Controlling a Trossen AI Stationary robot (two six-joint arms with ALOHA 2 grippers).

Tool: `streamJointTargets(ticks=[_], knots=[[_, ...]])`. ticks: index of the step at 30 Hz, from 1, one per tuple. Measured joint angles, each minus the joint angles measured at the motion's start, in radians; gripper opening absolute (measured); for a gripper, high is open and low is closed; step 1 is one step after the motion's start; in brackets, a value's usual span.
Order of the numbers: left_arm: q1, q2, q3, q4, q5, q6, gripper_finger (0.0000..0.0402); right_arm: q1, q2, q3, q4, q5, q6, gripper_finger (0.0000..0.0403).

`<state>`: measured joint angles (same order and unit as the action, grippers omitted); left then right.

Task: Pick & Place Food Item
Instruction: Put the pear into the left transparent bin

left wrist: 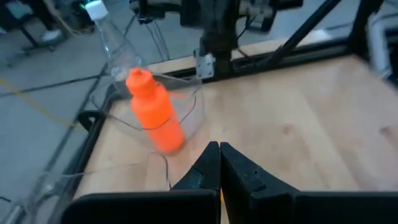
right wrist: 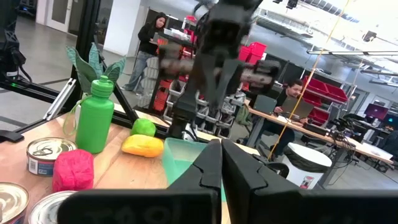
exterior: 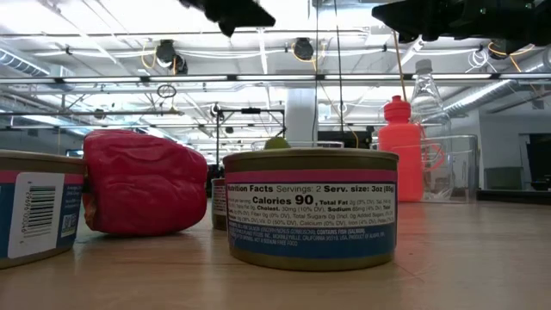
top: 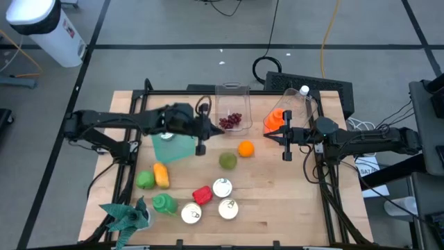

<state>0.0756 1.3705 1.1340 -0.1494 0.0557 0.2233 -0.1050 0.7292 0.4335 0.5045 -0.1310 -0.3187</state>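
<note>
Food lies across the wooden table [top: 277,208]: an orange [top: 245,148], a round green fruit [top: 227,160], a yellow pepper [top: 161,173], a green fruit [top: 144,180], a red pepper [top: 201,194] and dark red grapes [top: 231,121] in a clear tub. My left gripper [top: 209,132] hangs above the table between a teal container [top: 173,146] and the grapes. It is shut [left wrist: 219,155] with nothing in it. My right gripper [top: 272,137] hovers near the orange bottle [top: 274,119], also shut [right wrist: 221,149] and empty.
Three cans [top: 222,186] [top: 228,208] [top: 191,213] and a green bottle [top: 164,203] stand near the front. A leafy green thing [top: 128,217] sits at the front left. A clear bottle [top: 303,94] shares a clear tub with the orange bottle. People sit beyond the table [right wrist: 152,37].
</note>
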Motion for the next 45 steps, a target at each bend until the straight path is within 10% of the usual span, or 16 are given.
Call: streamJointTargets(ticks=[8, 26, 45], knots=[[-0.011, 0.016, 0.011, -0.088, 0.049, -0.031, 0.0031, 0.0, 0.0, 0.0, -0.018, 0.0, 0.004, 0.0], [-0.142, 0.396, -0.008, -0.013, -0.043, 0.028, 0.0237, 0.0, 0.0, 0.0, -0.024, 0.0, 0.017, 0.0], [-0.103, 0.356, -0.014, -0.057, -0.011, 0.026, 0.0164, 0.0, 0.0, 0.0, -0.03, 0.0, 0.016, 0.0]])
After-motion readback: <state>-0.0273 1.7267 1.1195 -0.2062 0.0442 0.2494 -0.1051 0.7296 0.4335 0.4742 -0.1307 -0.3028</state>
